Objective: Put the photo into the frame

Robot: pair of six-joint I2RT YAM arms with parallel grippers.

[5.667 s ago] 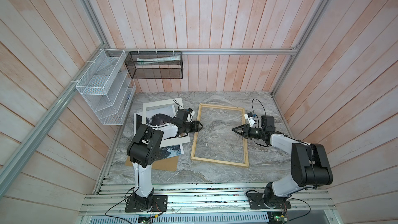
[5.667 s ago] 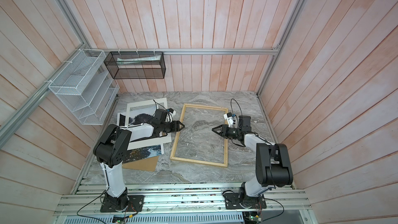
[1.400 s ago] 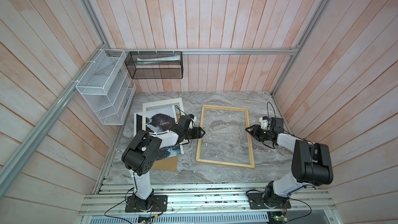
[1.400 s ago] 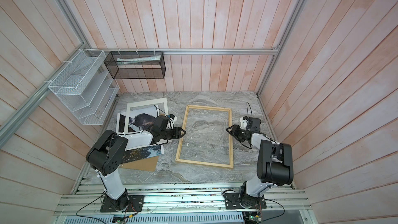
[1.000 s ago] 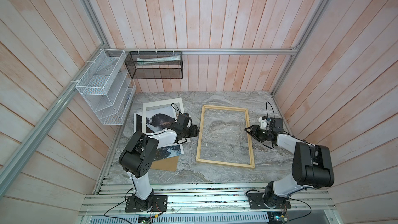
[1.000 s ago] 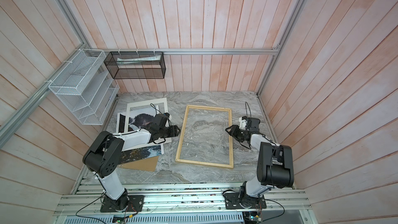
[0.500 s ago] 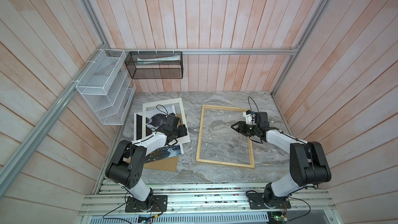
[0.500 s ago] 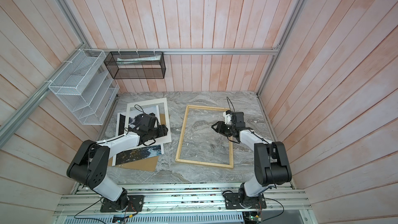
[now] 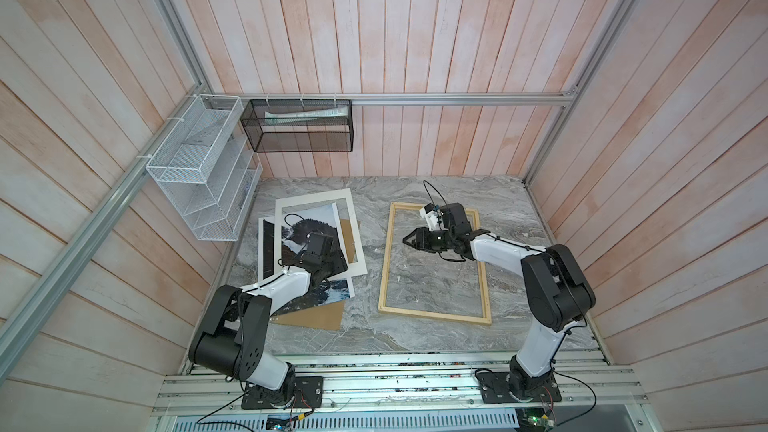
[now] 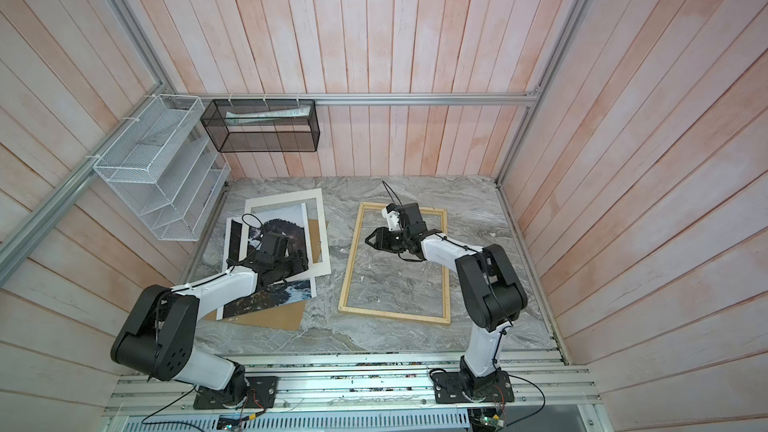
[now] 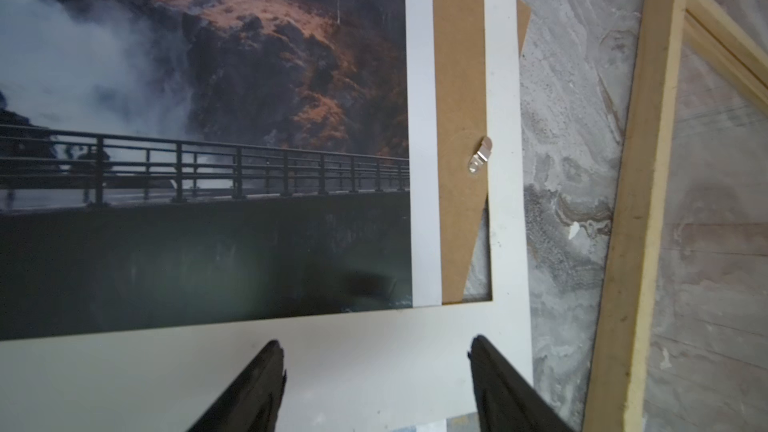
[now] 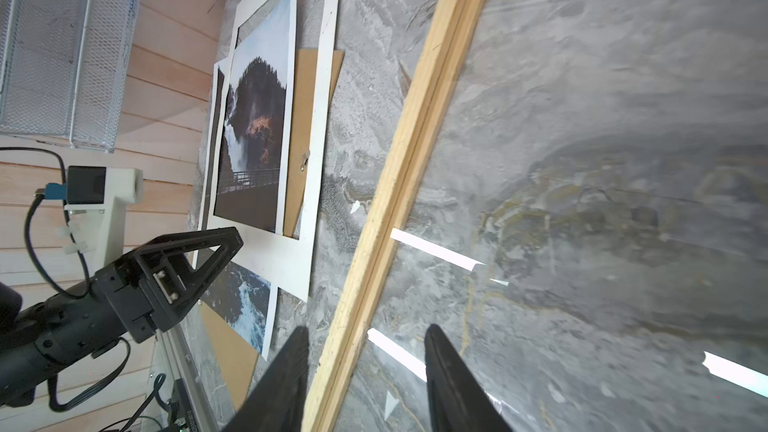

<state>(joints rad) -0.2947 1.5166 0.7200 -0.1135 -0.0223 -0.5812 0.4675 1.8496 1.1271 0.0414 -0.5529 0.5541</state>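
Fingers (image 11: 257, 388) apart, empty on left gripper (image 11: 374, 347) and right gripper (image 12: 366, 328). Looks like the photo (image 11: 208, 97) pickup step, needs an edge pinch.

On the grey marbled tabletop (image 9: 436, 189), left part: white mat (image 9: 309, 200) with rectangular cut-out, lying askew over a brown backing board (image 9: 316, 315). Small metal clip (image 11: 481, 157) on the board, showing through the cut-out. On the left wall, white wire rack (image 9: 199, 168); on the back wall, black mesh basket (image 9: 299, 135) holding something pale.
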